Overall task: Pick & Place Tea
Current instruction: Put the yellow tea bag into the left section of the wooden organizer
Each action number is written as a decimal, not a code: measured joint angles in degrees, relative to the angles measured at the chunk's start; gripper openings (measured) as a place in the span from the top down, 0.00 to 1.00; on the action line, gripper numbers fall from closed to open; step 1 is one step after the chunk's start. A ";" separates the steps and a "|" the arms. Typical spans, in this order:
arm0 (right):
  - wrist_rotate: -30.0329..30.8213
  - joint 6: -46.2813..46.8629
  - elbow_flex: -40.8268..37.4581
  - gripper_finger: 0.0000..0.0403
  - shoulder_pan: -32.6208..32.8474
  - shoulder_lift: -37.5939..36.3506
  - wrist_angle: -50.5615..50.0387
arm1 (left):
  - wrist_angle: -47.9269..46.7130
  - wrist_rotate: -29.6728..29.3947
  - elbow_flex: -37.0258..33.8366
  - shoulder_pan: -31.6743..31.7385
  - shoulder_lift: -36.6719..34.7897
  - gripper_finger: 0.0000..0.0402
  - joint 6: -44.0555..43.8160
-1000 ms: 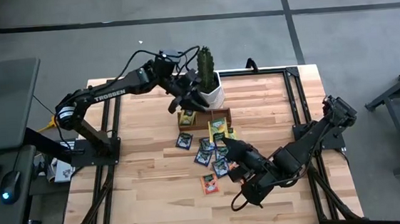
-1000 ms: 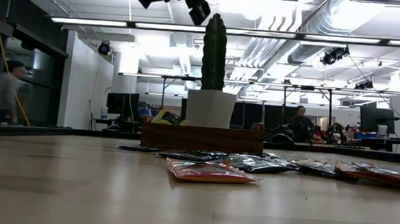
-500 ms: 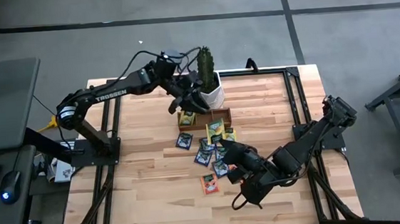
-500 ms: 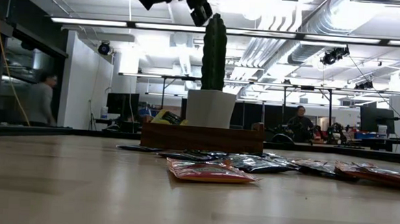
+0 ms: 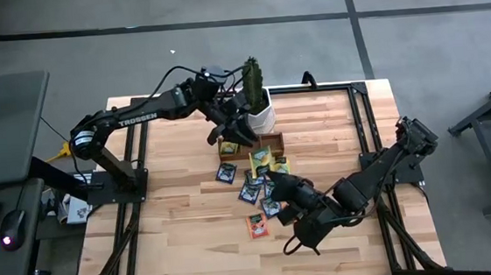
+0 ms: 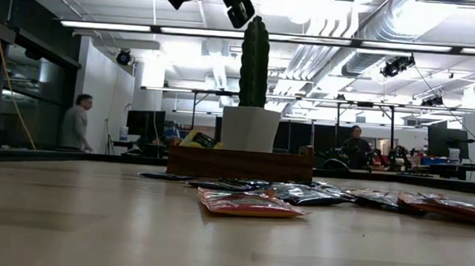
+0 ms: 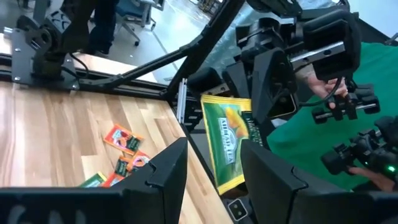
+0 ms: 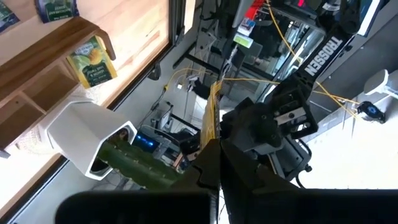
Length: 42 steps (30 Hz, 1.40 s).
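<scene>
Left gripper (image 7: pixel 214 174) grips a sachet (image 7: pixel 229 146) (yellow-green).

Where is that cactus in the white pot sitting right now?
From above, the cactus in its white pot stands at the table's far edge, near the middle, just behind the wooden tray. The left fingers hover beside it.

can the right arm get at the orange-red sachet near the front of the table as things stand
Probably, but not right away: the orange-red sachet lies uncovered beside the right tool, yet that tool is shut on a yellow-green sachet, which it must place first.
</scene>
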 joint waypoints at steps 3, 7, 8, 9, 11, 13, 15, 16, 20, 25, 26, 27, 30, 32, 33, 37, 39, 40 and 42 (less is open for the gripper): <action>-0.02 -2.48 0.00 1.00 0.00 0.00 1.96 | -1.18 -0.09 0.00 -0.24 0.00 0.63 0.04; -0.02 -4.26 0.00 1.00 0.02 0.00 3.36 | -1.72 -0.90 0.02 -0.58 0.76 0.63 0.20; -0.13 -4.32 0.00 1.00 0.00 0.00 3.54 | -2.29 -1.11 -0.03 -0.82 0.92 0.63 0.20; -0.34 -4.36 0.00 1.00 0.00 0.00 3.64 | -2.56 -1.16 -0.09 -0.85 0.98 0.63 0.20; -0.66 -4.52 0.00 1.00 0.00 0.00 3.64 | -2.28 -1.06 -0.04 -0.89 0.90 0.63 0.22; -1.12 -5.33 0.00 1.00 0.00 -0.02 3.79 | -2.28 -0.79 -0.02 -1.23 0.85 0.63 0.20; -1.50 -5.61 0.00 1.00 -0.25 -0.02 3.81 | -2.39 -0.79 -0.02 -1.29 0.87 0.63 0.20; -1.53 -5.61 0.00 1.00 -0.38 -0.02 3.79 | -2.33 -0.46 -0.02 -1.33 0.87 0.63 0.20; -1.93 -5.51 0.00 1.00 -1.03 -0.05 3.79 | -2.34 0.81 -0.02 -2.04 0.87 0.63 0.17; -2.78 -5.55 0.00 1.00 -1.45 -0.09 3.96 | -2.34 1.86 -0.02 -2.83 0.87 0.63 0.00; -2.84 -5.55 0.00 1.00 -1.60 -0.09 4.00 | -2.34 2.03 -0.02 -3.01 0.87 0.63 0.00; -2.91 -5.53 0.00 1.00 -1.72 -0.09 4.03 | -2.30 2.05 -0.02 -3.30 0.87 0.63 0.00; -3.01 -5.44 0.00 1.00 -1.92 -0.09 4.03 | -2.32 1.99 -0.02 -3.45 0.87 0.63 0.00; -3.41 -5.27 0.00 1.00 -2.04 -0.09 4.07 | -2.31 1.82 -0.02 -3.48 0.87 0.64 0.00; -3.55 -5.25 0.00 1.00 -2.05 -0.09 4.14 | -2.30 1.61 -0.02 -3.45 0.87 0.65 0.01; -3.91 -5.14 0.00 1.00 -2.30 -0.09 4.55 | -2.30 1.49 -0.02 -3.41 0.87 0.71 0.15; -4.18 -4.77 0.00 1.00 -2.49 -0.09 4.62 | -2.34 1.46 -0.02 -3.41 0.87 0.76 0.20; -4.19 -4.37 0.00 1.00 -2.50 -0.09 4.62 | -2.32 1.48 -0.02 -3.41 0.87 0.79 0.23; -4.27 -4.02 0.00 1.00 -2.60 -0.09 4.62 | -2.31 1.54 -0.02 -3.41 0.87 0.87 0.29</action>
